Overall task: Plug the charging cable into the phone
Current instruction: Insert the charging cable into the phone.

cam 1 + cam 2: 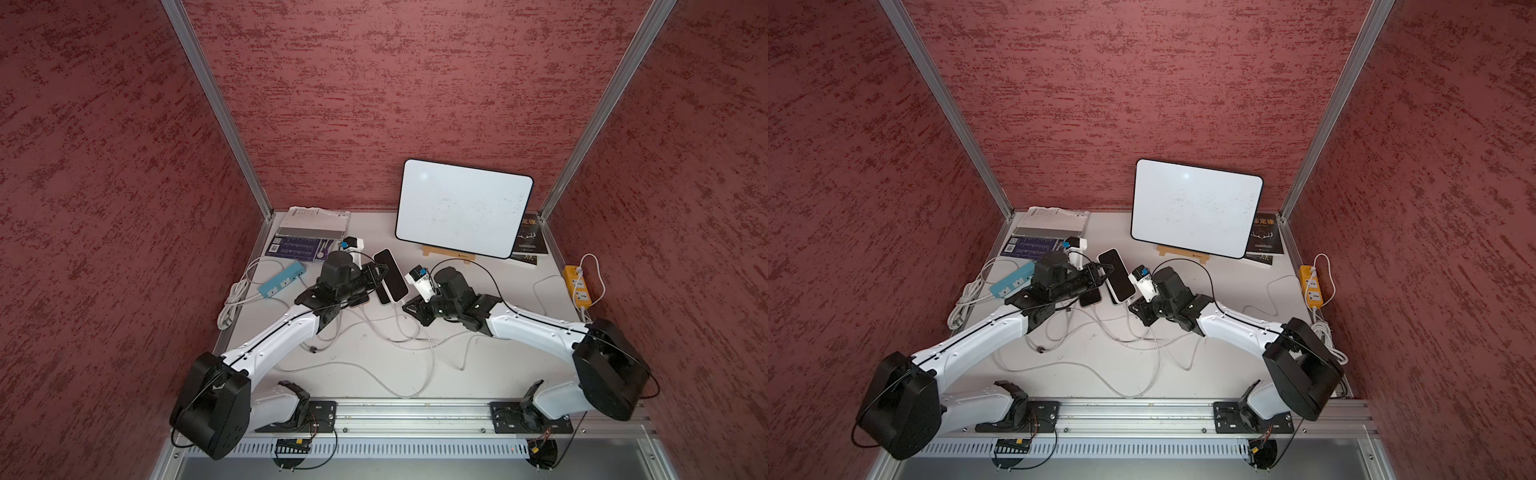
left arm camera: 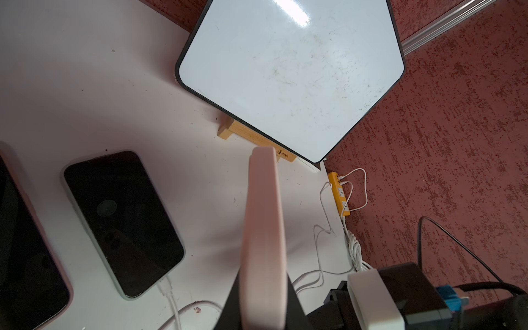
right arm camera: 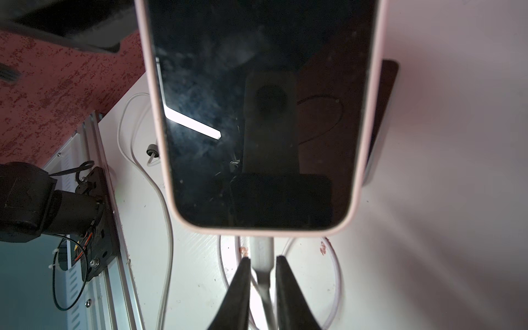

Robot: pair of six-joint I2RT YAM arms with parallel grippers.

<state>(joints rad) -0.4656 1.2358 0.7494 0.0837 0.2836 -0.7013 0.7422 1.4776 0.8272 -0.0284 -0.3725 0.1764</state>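
White table [image 1: 498, 365]: left pincer [image 1: 379, 271] clamps the phone [image 3: 257, 114]; right pincer [image 3: 263, 264] closes on the cable [image 3: 261, 247] plug at its port.

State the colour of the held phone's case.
Pale pink; the phone case shows best in the right wrist view.

Overhead stereo pair; wrist cameras close beside phone [image 3: 257, 128]

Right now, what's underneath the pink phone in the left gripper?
Beneath the pink phone, the edge of a dark phone shows, lying on the white table; the rest is covered.
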